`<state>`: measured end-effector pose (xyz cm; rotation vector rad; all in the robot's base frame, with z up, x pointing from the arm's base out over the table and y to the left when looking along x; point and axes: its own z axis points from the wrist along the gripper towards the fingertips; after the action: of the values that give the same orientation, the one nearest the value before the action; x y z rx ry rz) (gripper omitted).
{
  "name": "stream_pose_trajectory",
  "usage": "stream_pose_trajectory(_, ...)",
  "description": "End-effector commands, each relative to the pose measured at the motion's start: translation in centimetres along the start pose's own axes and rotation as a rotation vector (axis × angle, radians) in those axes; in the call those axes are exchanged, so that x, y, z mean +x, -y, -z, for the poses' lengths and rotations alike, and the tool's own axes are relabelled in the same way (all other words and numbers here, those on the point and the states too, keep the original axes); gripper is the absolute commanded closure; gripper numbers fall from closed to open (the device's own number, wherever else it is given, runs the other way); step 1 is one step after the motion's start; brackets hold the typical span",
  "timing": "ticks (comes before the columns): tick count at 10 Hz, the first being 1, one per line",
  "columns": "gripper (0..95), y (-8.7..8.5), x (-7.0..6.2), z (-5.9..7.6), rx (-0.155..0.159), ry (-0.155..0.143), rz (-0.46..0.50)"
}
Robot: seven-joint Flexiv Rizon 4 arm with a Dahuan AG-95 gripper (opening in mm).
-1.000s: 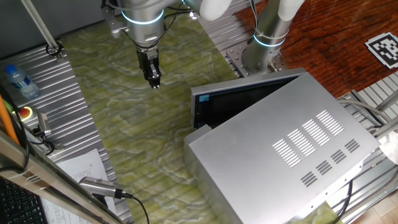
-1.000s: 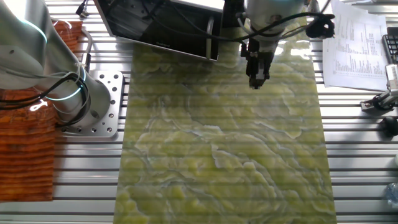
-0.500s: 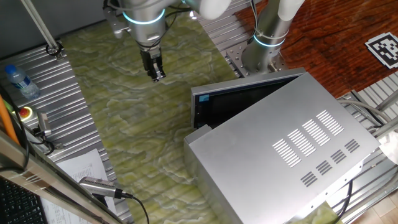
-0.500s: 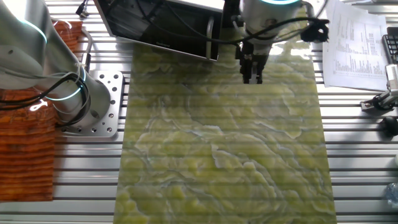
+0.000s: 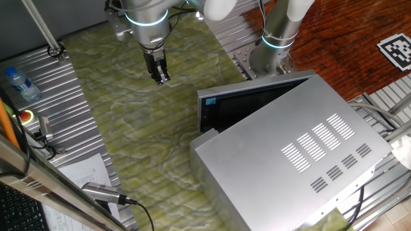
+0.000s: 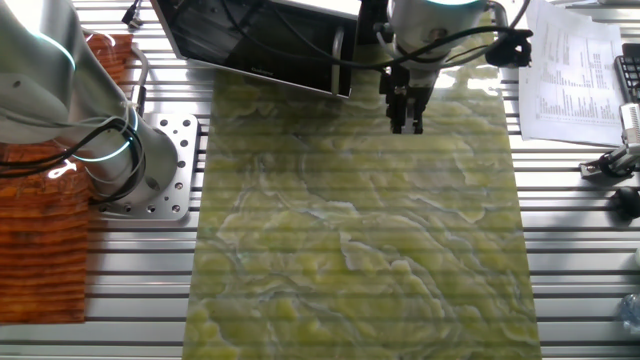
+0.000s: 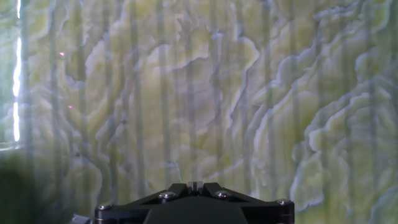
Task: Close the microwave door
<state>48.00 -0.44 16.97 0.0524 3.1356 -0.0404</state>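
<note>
We see a green marbled mat (image 5: 128, 109) on the slatted table (image 6: 330, 335), a water bottle (image 5: 18, 84), printed papers (image 6: 572, 70).

The gripper (image 5: 162, 79) has risen and drawn back from a second ago.

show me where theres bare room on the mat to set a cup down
The green mat lies bare from below the claw down to its near edge, between the arm base and the papers. It is crowded by the microwave and its open microwave door, and off the mat by the bottle.
</note>
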Motion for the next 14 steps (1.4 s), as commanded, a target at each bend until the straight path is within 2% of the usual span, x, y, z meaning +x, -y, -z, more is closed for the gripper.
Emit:
stream_pose_trajectory(1,95.0,0.0,-0.1,-0.1,0.000,-0.001,0.000)
stream_pose_trajectory(13,95.0,0.0,-0.1,-0.1,0.000,-0.001,0.000)
stream_pose_trajectory(14,95.0,-0.8,1.3,0.7,0.053,-0.044,0.150)
